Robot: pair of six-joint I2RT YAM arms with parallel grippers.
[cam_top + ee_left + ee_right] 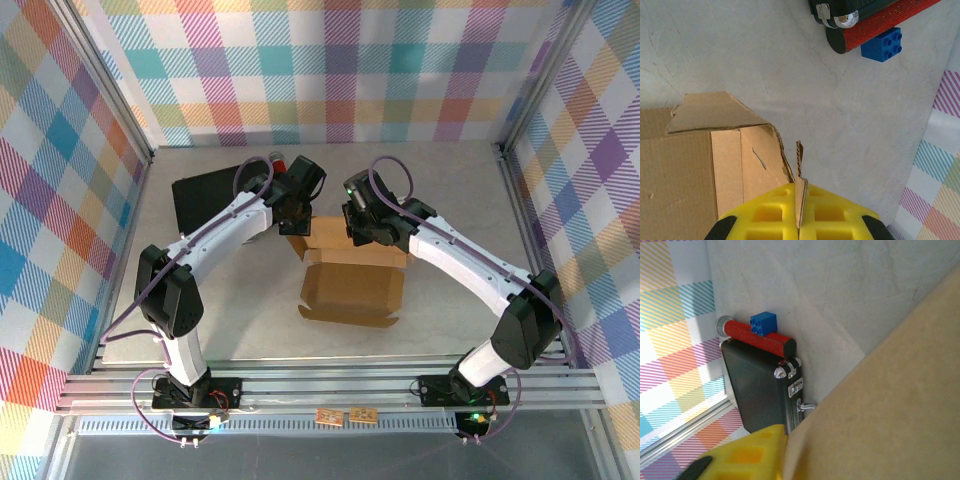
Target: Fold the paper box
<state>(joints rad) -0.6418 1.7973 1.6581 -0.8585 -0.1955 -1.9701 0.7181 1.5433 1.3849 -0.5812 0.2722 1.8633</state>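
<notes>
Yellow fingers (pixel 785 227) of the left gripper (pixel 800 222) sit closest to the lens, pressed together on the thin edge of an upright cardboard flap (pixel 799 167) at the far left corner of the paper box (pixel 350 285). That box lies half-formed in the middle of the table (pixel 450 180), between the two arms, its near panel flat and its far wall raised. The right gripper (pixel 364 228) is near the middle of the far wall, short of the far right corner. One of its yellow fingers (pixel 747 455) lies against a broad brown panel (pixel 890 405), but the other is hidden, so I cannot tell whether it is pinching. To do this step well, I judge both corners should rise together, hinging along the scored creases, with the left pinch light enough not to crush the corrugation. No print shows on the cardboard. No label shows on the black case (pixel 760 390).
</notes>
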